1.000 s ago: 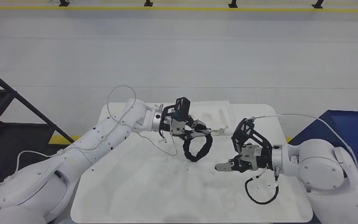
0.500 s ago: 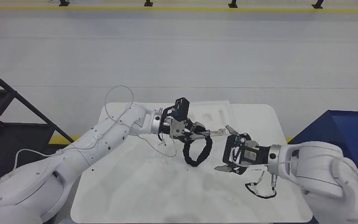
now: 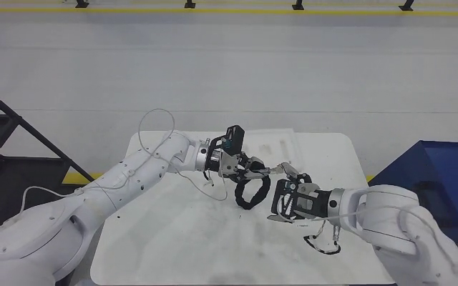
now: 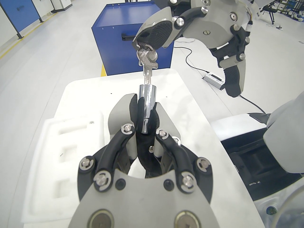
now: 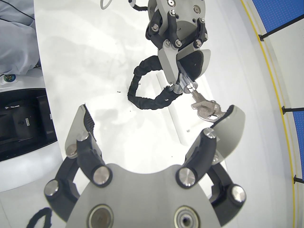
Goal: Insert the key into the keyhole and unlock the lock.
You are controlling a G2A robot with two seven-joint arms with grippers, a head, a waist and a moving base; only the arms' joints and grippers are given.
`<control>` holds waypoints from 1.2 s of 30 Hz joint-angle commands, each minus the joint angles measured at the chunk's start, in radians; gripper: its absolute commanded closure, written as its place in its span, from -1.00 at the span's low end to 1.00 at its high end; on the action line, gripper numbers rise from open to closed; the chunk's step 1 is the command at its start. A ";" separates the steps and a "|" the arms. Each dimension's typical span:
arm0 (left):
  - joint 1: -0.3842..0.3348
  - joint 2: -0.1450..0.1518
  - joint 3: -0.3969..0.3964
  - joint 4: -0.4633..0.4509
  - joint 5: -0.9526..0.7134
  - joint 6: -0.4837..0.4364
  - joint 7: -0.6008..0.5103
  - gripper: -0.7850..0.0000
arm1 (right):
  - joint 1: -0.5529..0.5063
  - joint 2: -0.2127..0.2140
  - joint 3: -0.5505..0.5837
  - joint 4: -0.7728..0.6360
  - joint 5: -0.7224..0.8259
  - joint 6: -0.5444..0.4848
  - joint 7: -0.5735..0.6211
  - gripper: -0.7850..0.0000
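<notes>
Yeah, the left claw (image 4: 145, 110) pinches the chrome cable lock (image 4: 147, 93), silver key (image 4: 149, 60) stuck in it; right claw (image 5: 158, 117) is spread, one finger (image 5: 229, 124) touching the key.

The table (image 3: 179, 243) is white with round corners. A white foam tray (image 3: 278, 141) lies at its far edge.

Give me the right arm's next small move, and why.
Probably shut the right gripper on the head of the key. Its blade already sits in the lock, which the left gripper clamps, yet the right jaws stand wide open with only one finger at the head, so it cannot turn the key yet.
</notes>
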 commanded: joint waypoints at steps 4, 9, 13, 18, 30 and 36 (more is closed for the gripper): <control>-0.009 0.000 0.017 0.004 0.020 0.000 0.011 1.00 | -0.003 0.009 0.045 -0.006 -0.025 -0.037 -0.017 -1.00; -0.010 0.005 0.027 -0.003 0.042 0.000 0.020 1.00 | -0.018 0.017 0.086 -0.028 -0.139 -0.099 -0.072 -1.00; -0.005 0.013 0.027 -0.014 0.050 0.000 0.023 1.00 | -0.029 0.021 0.090 -0.039 -0.235 -0.148 -0.122 -0.46; 0.001 0.020 0.027 -0.038 0.045 0.000 0.004 1.00 | -0.030 0.023 0.062 -0.054 -0.357 -0.176 -0.163 0.13; 0.001 0.025 0.027 -0.063 0.012 0.000 -0.031 1.00 | -0.049 0.022 0.025 -0.068 -0.524 -0.148 -0.257 0.35; 0.001 0.025 0.027 -0.066 0.004 0.000 -0.037 1.00 | -0.057 0.021 0.030 -0.055 -0.495 -0.123 -0.308 1.00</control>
